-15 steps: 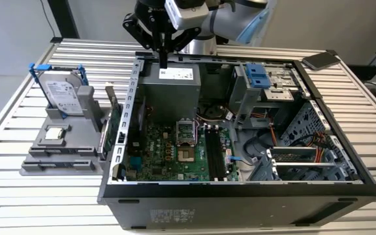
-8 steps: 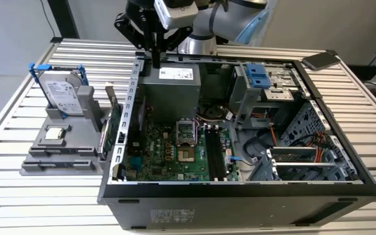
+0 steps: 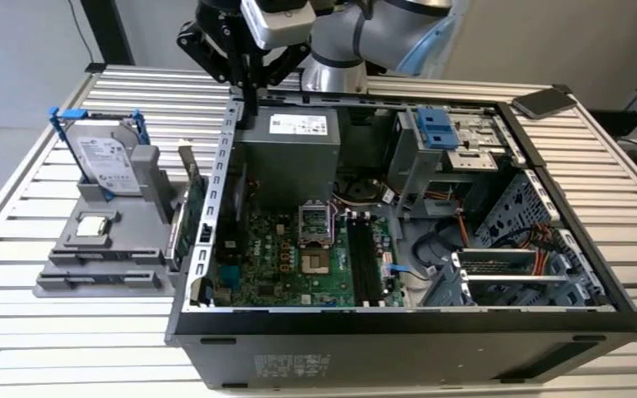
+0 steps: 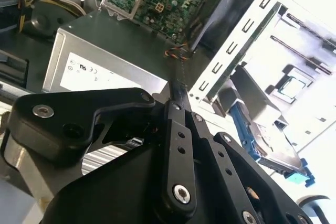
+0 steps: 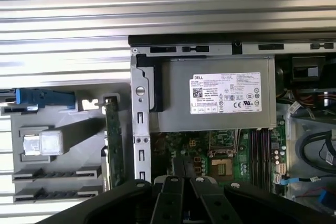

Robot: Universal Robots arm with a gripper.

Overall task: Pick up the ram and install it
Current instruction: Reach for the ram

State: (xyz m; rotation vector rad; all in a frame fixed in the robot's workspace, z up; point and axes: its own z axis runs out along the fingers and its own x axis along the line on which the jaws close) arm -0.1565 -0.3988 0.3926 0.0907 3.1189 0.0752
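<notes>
My gripper hangs above the rear corner of the open computer case, over the case wall beside the grey power supply. Its black fingers come together to a point and look shut, with nothing visible between them. The same fingers appear over the motherboard's edge in the first wrist view. The ram is hidden or out of view. The black memory slots lie on the green motherboard, also seen as slots beside the processor socket.
A grey fixture at the exterior view's left holds a hard drive in a blue frame, a small silver processor chip and an upright green expansion card. A dark flat device lies behind the case on the slatted table.
</notes>
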